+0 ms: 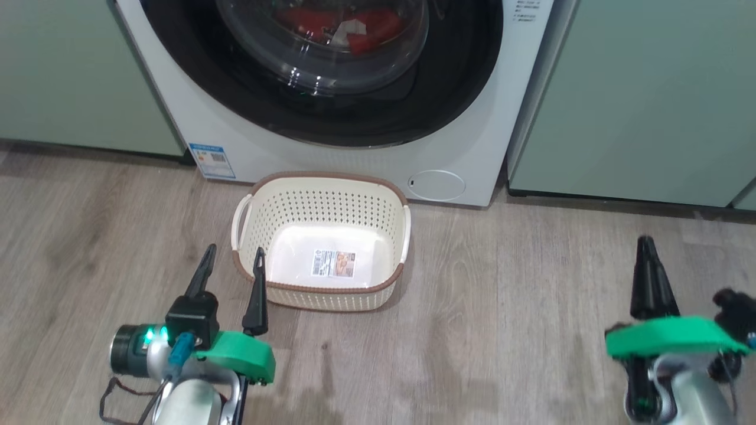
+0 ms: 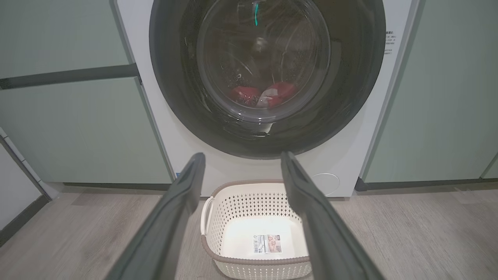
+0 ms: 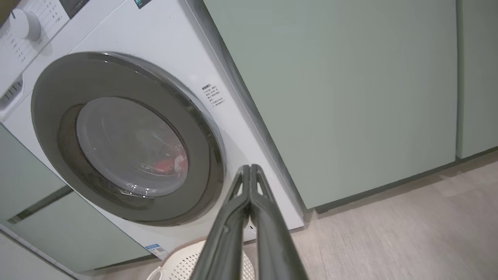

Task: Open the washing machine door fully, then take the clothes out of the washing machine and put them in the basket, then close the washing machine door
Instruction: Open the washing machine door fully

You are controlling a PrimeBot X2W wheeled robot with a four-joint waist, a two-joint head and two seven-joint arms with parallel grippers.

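Grey wood-look floor (image 1: 531, 295) meets pale green cabinets (image 1: 649, 88) flanking the washing machine (image 1: 472, 159).

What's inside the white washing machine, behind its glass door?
Bright red clothes with a white patch lie low inside, seen through the round black-rimmed glass door. Their number is hidden by folds and reflections.

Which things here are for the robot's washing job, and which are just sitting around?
For the job:
washing machine
its door, shut
red clothes inside
basket, empty, on the floor
left gripper, open
right gripper, shut

Just sitting around:
pale green cabinets
wooden floor
blue sticker
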